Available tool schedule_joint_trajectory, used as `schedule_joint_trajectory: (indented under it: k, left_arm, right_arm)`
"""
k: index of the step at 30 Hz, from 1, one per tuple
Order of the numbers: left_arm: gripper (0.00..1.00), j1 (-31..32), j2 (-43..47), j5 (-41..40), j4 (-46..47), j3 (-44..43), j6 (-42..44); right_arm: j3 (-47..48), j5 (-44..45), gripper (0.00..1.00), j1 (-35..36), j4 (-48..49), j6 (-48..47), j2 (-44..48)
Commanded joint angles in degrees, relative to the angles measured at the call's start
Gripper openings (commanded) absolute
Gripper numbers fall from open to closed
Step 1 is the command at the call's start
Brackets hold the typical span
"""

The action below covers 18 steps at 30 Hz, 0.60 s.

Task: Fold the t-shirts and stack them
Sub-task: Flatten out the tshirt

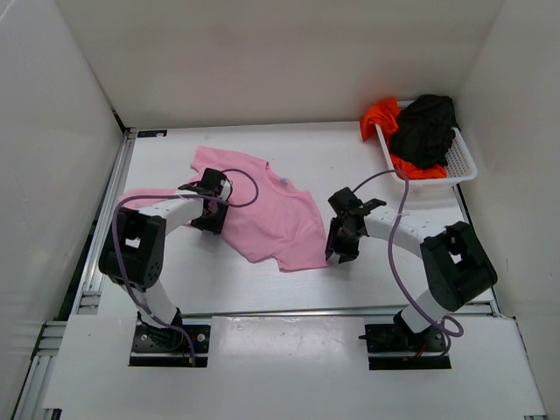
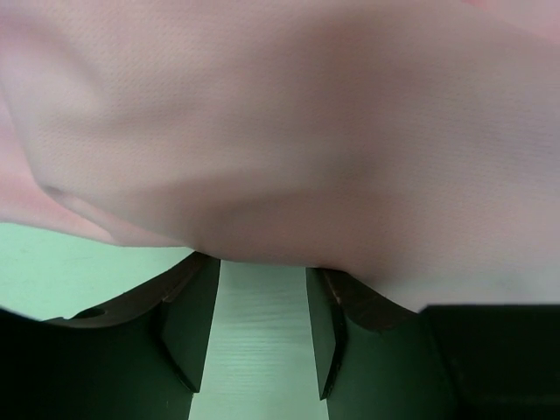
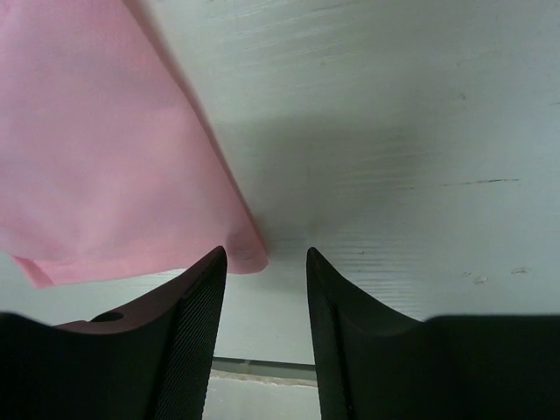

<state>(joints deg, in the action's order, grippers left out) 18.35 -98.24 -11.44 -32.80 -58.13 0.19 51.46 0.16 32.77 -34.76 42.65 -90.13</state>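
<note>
A light pink t-shirt [image 1: 271, 214] lies spread across the middle of the table. My left gripper [image 1: 214, 203] sits at its left side. In the left wrist view, pink cloth [image 2: 280, 131] drapes over the fingertips of that gripper [image 2: 262, 262], whose jaws stand apart with bare table between them. My right gripper [image 1: 339, 249] is at the shirt's near right corner. It [image 3: 265, 254] is open and holds nothing, and the shirt's corner [image 3: 249, 254] lies flat just beyond the left fingertip. A black t-shirt [image 1: 424, 127] and an orange-red one [image 1: 378, 115] are heaped at the back right.
The white mesh basket [image 1: 464, 166] holding the two heaped shirts stands at the back right against the wall, with orange cloth hanging over its left rim. White walls close in the table on three sides. Purple cables loop from both wrists.
</note>
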Motion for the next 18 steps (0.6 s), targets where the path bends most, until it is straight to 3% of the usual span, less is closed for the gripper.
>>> schedule_joint_trajectory:
  k: [1, 5, 10, 16, 18]
  left_arm:
    - [0.54, -0.4, -0.9, 4.1, 0.5, -2.3, -0.2]
    - [0.43, -0.9, -2.9, 3.6, 0.5, -4.1, -0.2]
    - [0.1, -0.9, -3.6, 2.5, 0.5, -4.1, -0.2]
    - [0.1, -2.9, -1.9, 1.2, 1.1, -3.0, -0.2]
    - [0.1, -2.9, 0.9, -0.1, 1.1, -2.3, -0.2]
  right_arm:
    - [-0.2, -1.0, 0.47, 0.4, 0.3, -1.3, 2.9]
    - [0.3, -1.0, 0.47, 1.1, 0.8, -2.5, 3.6]
    - [1.4, -0.5, 0.48, 1.1, 0.8, -3.0, 4.1]
    - [1.4, -2.8, 0.51, 1.6, 2.5, -4.2, 3.6]
    - [1.4, -4.5, 0.56, 1.6, 3.1, -5.2, 3.6]
